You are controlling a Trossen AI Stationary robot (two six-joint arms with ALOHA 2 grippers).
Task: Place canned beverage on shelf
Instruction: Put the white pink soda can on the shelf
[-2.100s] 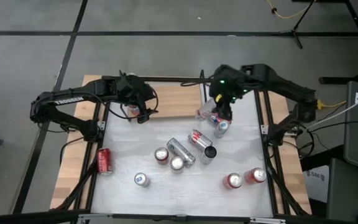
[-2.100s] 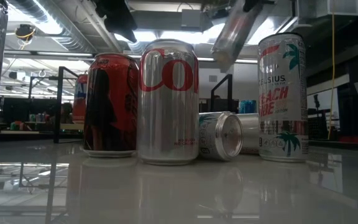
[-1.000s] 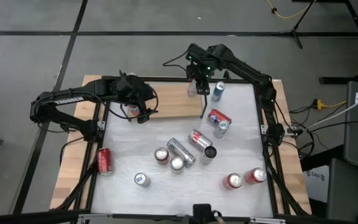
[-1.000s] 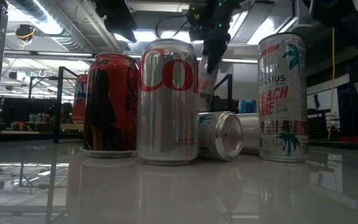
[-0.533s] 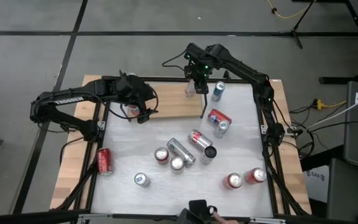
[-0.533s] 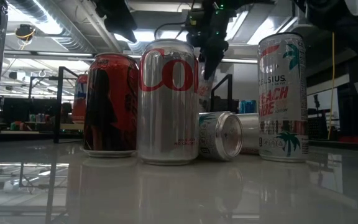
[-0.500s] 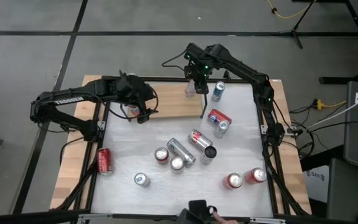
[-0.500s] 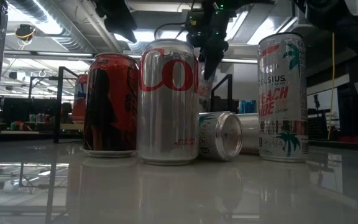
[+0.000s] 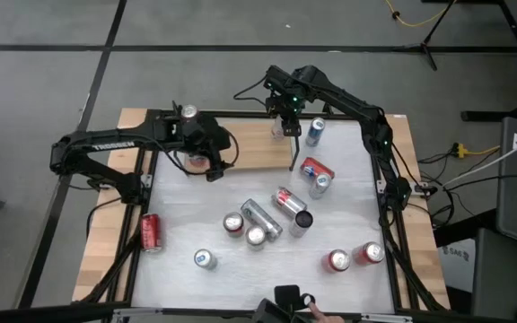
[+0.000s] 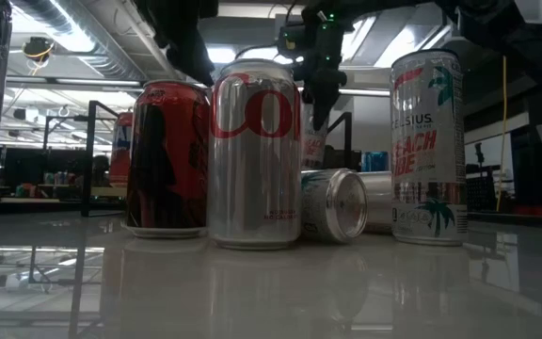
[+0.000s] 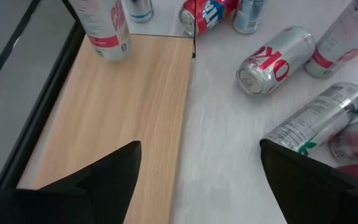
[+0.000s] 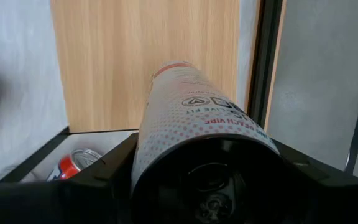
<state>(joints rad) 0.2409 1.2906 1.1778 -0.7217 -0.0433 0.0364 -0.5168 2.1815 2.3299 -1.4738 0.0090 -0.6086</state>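
The shelf (image 9: 245,148) is a light wooden board with black rails at the table's far side. My right gripper (image 9: 283,115) is over its right end, near the far rail, shut on a white canned beverage with red print (image 12: 194,118), also seen standing there in the left wrist view (image 11: 103,28). My left gripper (image 11: 197,177) hangs open above the shelf's left part, nothing between its fingers. Another can (image 9: 188,111) stands at the shelf's far-left corner. My right gripper pinches the white can by its upper sides (image 12: 160,146) between the two fingers, coming from above and pointing steeply down. The can hangs nearly upright, its lower end (image 11: 112,51) at the shelf board; whether it touches the wood I cannot tell.
Several cans stand or lie on the white tabletop (image 9: 196,211): a lying pair (image 9: 260,218), a red-and-blue one (image 9: 317,170), upright ones near the front (image 9: 337,261). A blue can (image 9: 315,132) stands just right of the shelf's end rail (image 9: 293,151). A red can (image 9: 151,231) lies at left.
My left gripper has sunk a little, still open. My right gripper has carried the white can across to over the shelf's right end and lowered it, keeping its hold.
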